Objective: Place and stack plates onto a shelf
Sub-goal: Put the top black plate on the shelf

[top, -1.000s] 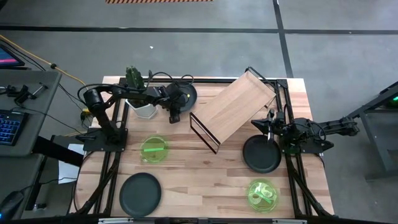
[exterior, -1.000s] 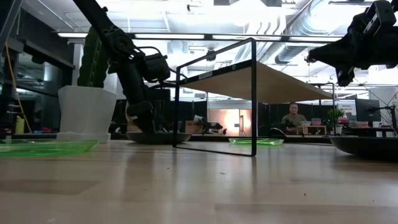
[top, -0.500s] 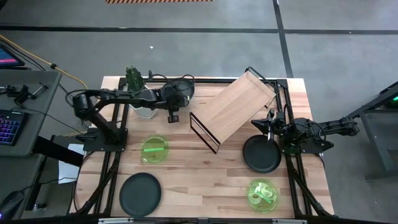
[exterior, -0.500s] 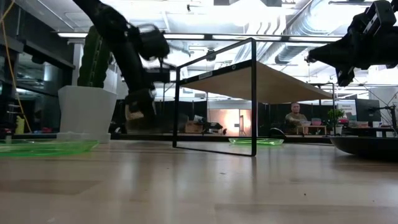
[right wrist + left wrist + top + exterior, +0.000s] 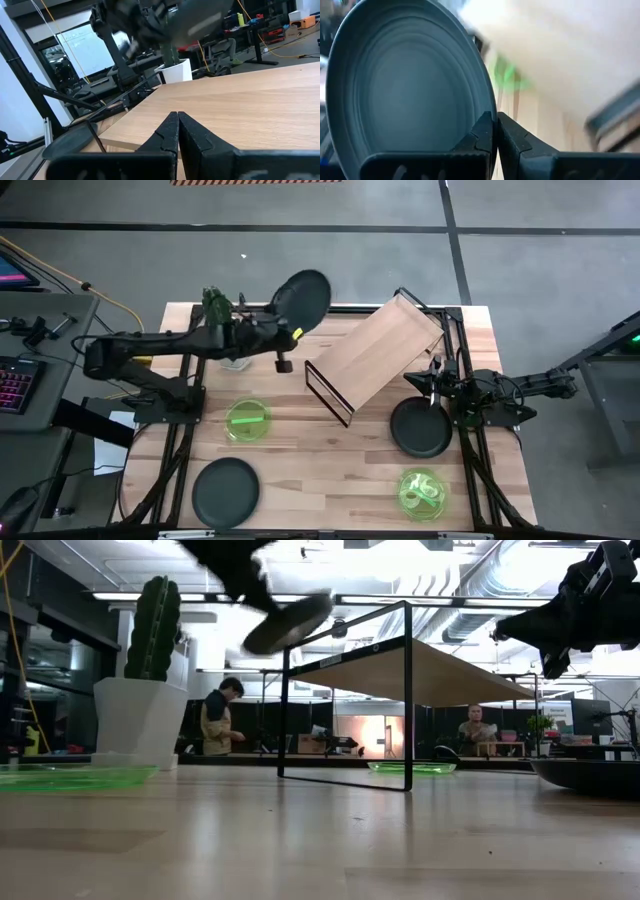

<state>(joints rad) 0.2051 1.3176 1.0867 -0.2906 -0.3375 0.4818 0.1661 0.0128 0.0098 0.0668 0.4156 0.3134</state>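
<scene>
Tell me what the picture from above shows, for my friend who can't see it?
The left gripper holds a dark plate in the air, near the tilted wooden shelf. Two green plates and two more dark plates lie on the table, and the right gripper waits, shut.

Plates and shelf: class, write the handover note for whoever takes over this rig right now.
Left end effector: shut on a dark plate, lifted clear of the table beside the shelf.
Right end effector: shut, empty, hanging by the shelf's other end over a second dark plate.
Third dark plate and both green plates lie on the table.
Done: nothing shelved.
Left: all five.
</scene>
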